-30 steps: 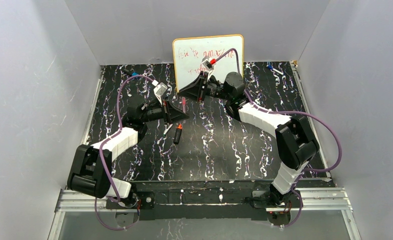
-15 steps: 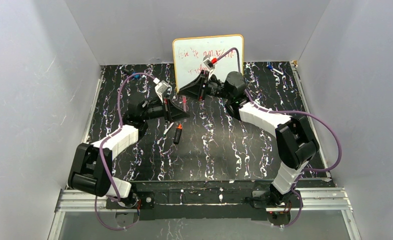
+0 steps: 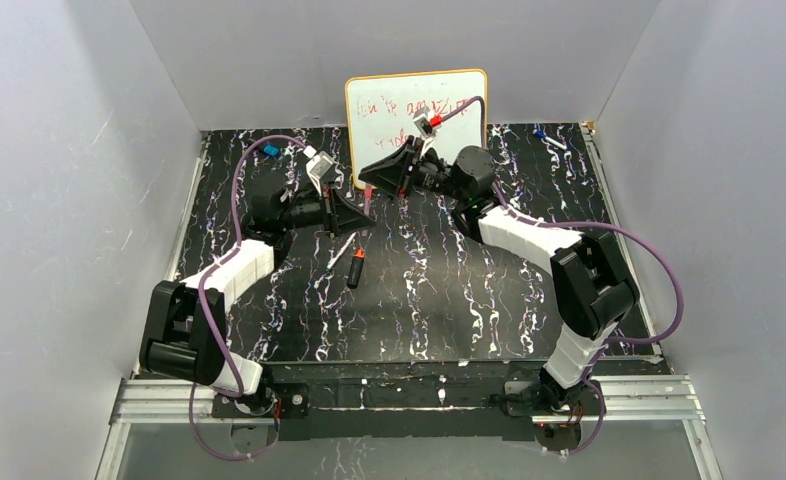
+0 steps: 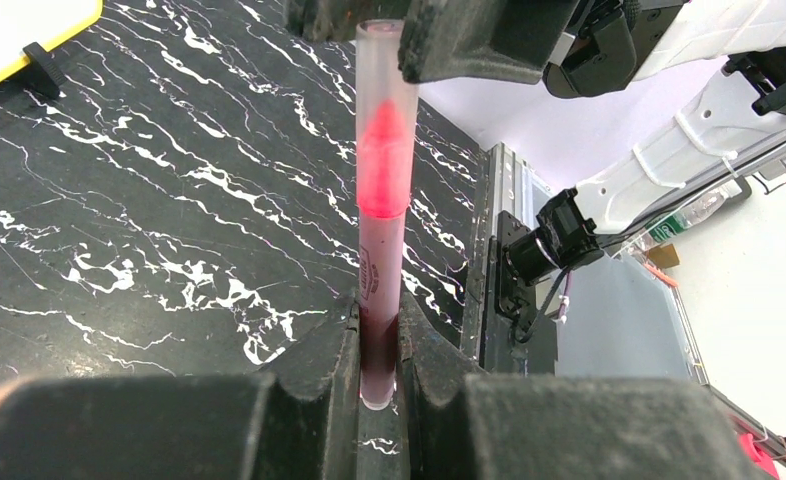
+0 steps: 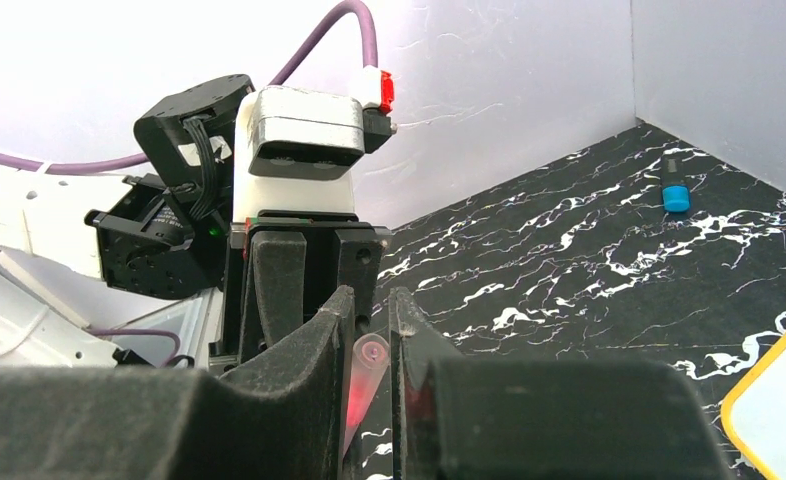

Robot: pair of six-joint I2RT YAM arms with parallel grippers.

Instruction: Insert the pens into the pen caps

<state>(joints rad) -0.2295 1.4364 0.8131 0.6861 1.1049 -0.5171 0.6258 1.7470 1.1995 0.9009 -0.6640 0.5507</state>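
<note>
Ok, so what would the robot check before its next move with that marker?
1. Hold of the left gripper on the pink marker: ok, clamped at the barrel's end.
2. Hold of the right gripper on the translucent cap: ok.
3. Marker and cap in one straight line: ok.
4. Tip inside the cap: ok, the pink shows through.
5. Cap pushed fully home: cannot tell.
</note>
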